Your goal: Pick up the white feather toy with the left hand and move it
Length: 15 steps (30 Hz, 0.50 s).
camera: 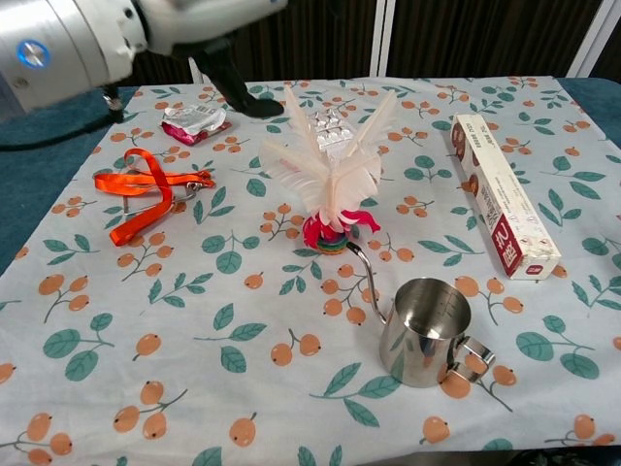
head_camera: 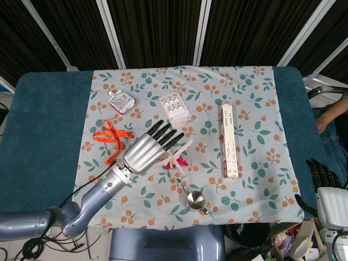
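Observation:
The white feather toy (head_camera: 178,157) stands upright on its pink and red base on the flowered cloth, feathers fanned out, seen close in the chest view (camera: 330,175). My left hand (head_camera: 147,148) hovers above and to the left of it, fingers spread and holding nothing. In the chest view only the left hand's wrist and a dark fingertip (camera: 233,83) show at the top left, apart from the toy. My right hand (head_camera: 326,190) hangs off the table's right front corner, fingers extended and empty.
A steel pitcher (camera: 427,330) stands just in front of the toy, spout toward it. An orange ribbon (camera: 146,189) lies to the left, a long box (camera: 503,194) to the right. A blister pack (head_camera: 175,107) and a small pouch (head_camera: 120,100) lie further back.

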Each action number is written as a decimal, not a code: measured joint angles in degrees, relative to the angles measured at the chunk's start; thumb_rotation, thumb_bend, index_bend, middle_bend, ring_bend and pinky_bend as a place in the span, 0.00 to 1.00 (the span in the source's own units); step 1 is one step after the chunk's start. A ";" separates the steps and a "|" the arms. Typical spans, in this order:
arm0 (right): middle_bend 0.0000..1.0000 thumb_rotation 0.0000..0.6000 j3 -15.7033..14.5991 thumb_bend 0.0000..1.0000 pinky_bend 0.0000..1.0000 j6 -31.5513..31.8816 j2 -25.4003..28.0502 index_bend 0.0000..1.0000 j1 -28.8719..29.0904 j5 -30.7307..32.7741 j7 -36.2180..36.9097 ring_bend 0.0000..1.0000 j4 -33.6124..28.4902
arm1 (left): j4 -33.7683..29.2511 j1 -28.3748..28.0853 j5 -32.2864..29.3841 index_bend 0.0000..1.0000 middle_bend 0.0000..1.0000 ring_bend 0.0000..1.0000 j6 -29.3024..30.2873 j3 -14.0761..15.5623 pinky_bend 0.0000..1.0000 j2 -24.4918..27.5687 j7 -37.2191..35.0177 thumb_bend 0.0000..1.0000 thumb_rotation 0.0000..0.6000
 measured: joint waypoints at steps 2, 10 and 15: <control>0.06 1.00 0.00 0.16 0.16 0.05 0.00 0.04 -0.02 0.00 -0.07 0.10 -0.04 | -2.32 1.57 -0.65 0.02 0.15 0.09 1.58 -0.26 0.13 2.81 -0.51 0.23 1.00; 0.06 1.00 0.01 0.16 0.16 0.38 -0.05 0.04 -0.15 -0.13 -0.44 0.10 -0.08 | -8.79 10.27 -1.50 0.01 0.14 0.09 8.40 2.12 0.13 14.05 -2.33 0.23 1.00; 0.06 1.00 0.03 0.16 0.16 0.44 -0.15 0.04 -0.14 -0.22 -0.65 0.10 -0.10 | -10.80 18.47 -1.88 0.01 0.11 0.06 13.20 7.40 0.11 20.99 -4.66 0.22 1.00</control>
